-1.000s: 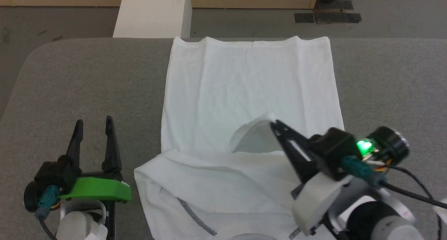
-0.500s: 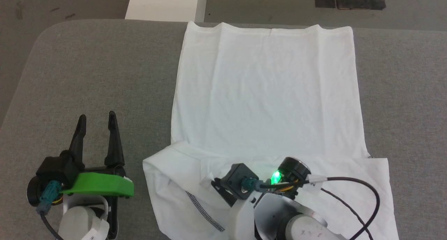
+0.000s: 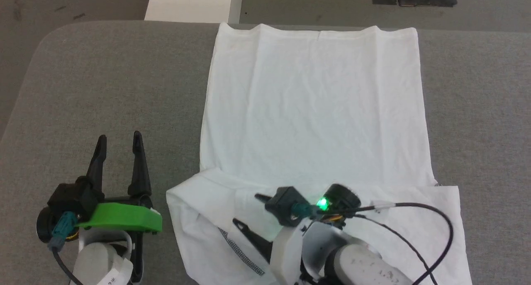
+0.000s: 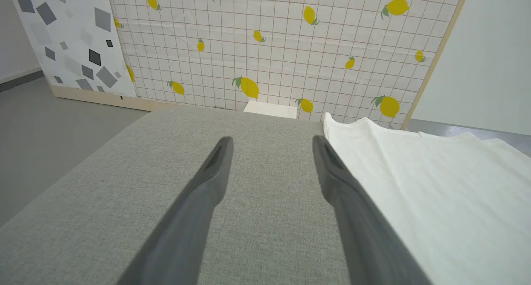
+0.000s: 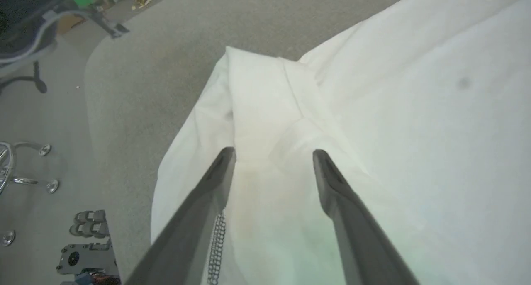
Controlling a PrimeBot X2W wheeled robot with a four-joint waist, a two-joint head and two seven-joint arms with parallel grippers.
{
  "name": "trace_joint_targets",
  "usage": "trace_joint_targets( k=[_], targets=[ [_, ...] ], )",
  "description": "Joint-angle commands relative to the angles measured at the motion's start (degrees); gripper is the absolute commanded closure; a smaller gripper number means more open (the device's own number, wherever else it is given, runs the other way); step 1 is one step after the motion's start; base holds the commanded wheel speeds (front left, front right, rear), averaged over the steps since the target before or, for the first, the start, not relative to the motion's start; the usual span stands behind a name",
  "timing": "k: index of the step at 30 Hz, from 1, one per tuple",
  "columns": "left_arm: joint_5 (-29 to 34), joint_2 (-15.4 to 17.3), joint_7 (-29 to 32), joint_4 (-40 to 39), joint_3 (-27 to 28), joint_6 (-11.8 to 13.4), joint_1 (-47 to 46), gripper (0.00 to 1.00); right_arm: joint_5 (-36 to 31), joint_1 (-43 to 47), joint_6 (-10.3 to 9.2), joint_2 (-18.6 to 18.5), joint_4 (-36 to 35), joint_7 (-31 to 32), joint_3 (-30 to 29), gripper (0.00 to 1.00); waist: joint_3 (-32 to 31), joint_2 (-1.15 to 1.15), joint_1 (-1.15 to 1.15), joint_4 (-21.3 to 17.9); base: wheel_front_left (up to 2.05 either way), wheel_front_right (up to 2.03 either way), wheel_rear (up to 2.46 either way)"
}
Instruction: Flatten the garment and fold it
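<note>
Large white long-sleeved garment of soft fabric (image 3: 315, 106), spread on the grey cloth-covered table (image 3: 103, 77). Its long axis runs away from the robot, hem at the far edge, and a doubled-over band with grey-black stitching (image 3: 242, 255) lies nearest the robot. The right gripper (image 3: 247, 210) is poised over that band, its two dark fingers spread wide and gripping nothing, tips pointing toward a rumpled corner just beyond them. The left gripper (image 3: 119, 136), likewise wide open and empty, stands over bare table just beside the garment's left edge. The right arm is judged the nearer for smoothing that corner.
</note>
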Motion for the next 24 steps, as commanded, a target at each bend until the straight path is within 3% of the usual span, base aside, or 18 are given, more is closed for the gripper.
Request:
trace_joint_targets(
  k=[1,13,18,24],
  targets=[
    [0.2,0.0,-0.2,0.3,-0.1,-0.2,-1.0,0.00,0.7,-0.6,-0.09,0.2,-1.4,-2.0,-2.1,0.00,-0.6,0.00,0.00,-0.6,0.00,0.00,0.00],
    [-0.1,6.1,2.0,1.0,-2.8,-0.4,-4.7,0.00,-2.8,7.7,-0.09,0.4,-20.1,-14.6,-30.0,0.00,-0.3,0.00,0.00,-6.3,0.00,0.00,0.00],
    [-4.0,11.8,7.7,0.5,-6.7,-0.4,-12.1,0.00,-4.5,10.0,-0.09,0.4,-22.9,-16.7,-38.9,0.00,4.8,0.00,0.00,-9.4,0.00,0.00,0.00],
    [-10.9,21.7,21.5,1.6,-11.0,-0.4,-25.5,0.00,-4.0,9.5,-0.09,0.4,-23.0,-17.8,-42.1,0.00,12.4,0.00,0.00,-13.3,0.00,0.00,0.00]
  ],
)
